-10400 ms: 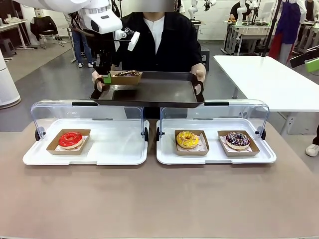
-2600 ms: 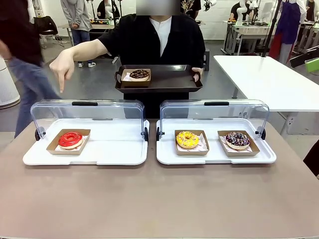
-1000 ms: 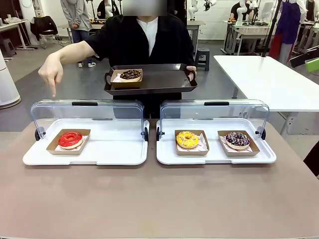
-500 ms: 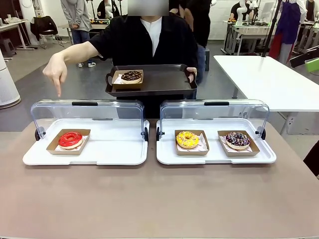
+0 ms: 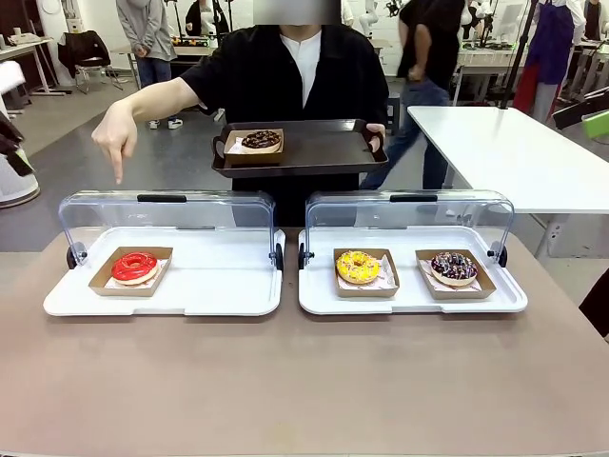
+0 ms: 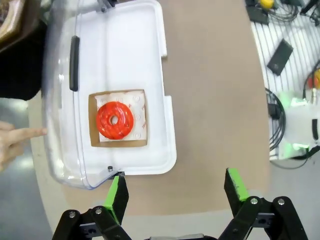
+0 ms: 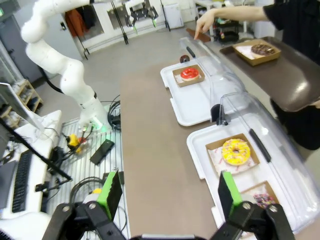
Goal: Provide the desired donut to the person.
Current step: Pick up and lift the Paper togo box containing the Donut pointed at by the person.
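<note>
The person (image 5: pixel 303 71) stands at the far side and holds a dark tray (image 5: pixel 324 150) with a chocolate donut (image 5: pixel 261 140) in a box. Their other hand (image 5: pixel 116 141) points down at the left display case, where a red donut (image 5: pixel 134 266) (image 6: pixel 115 120) sits in a cardboard box. My left gripper (image 6: pixel 177 192) hangs open high up to the left of that case, nothing between its green pads. My right gripper (image 7: pixel 169 192) is open and empty too, high over the table's near right side. A yellow donut (image 5: pixel 358 267) (image 7: pixel 236 150) and a dark sprinkled donut (image 5: pixel 454 267) lie in the right case.
Both white cases have their clear lids (image 5: pixel 162 217) tipped back, with black handles (image 6: pixel 74 62). The brown table (image 5: pixel 304 381) in front of the cases is bare. Part of my left arm (image 5: pixel 9 81) shows at the left edge. Cables and a stand (image 7: pixel 95 145) lie beside the table.
The person shifted the tray a little to the right and kept pointing at the left case. Part of my left arm has come into the front view at the left edge.
</note>
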Controlling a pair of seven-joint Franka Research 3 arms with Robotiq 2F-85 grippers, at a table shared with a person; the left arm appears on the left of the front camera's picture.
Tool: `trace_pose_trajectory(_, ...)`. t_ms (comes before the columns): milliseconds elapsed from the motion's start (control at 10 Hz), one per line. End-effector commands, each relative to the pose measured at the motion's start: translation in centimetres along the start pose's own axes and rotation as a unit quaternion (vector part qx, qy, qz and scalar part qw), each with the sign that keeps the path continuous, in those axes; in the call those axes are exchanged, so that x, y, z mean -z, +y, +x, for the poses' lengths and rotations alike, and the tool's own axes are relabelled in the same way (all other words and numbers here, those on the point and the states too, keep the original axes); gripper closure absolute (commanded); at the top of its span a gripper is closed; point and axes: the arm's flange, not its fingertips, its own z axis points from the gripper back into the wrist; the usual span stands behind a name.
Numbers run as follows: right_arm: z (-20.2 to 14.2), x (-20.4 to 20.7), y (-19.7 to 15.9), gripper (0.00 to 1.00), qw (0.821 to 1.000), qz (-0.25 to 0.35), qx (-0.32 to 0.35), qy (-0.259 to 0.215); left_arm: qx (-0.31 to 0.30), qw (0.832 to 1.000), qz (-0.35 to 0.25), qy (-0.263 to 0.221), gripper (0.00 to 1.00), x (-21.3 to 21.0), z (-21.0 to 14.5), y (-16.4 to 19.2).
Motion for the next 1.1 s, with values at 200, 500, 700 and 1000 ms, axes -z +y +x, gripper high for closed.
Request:
trace_pose_trajectory(200,0.0,0.1,0.0,0.0,1.0,0.003,-0.005,-0.003,0.005,0.995,0.025,0.1,0.0,8.7,1.8,1.7)
trace_pose_trajectory(500,0.0,0.1,0.0,0.0,1.0,0.003,-0.005,-0.003,0.001,0.998,0.015,0.066,0.0,13.1,0.8,3.2)
trace_pose_trajectory(700,0.0,0.1,0.0,0.0,1.0,0.003,-0.005,-0.003,0.001,0.998,0.023,0.056,0.0,16.0,0.0,3.4)
trace_pose_trajectory(1000,0.0,0.1,0.0,0.0,1.0,0.003,-0.005,-0.003,-0.01,0.998,0.019,0.053,0.0,19.2,-1.1,3.6)
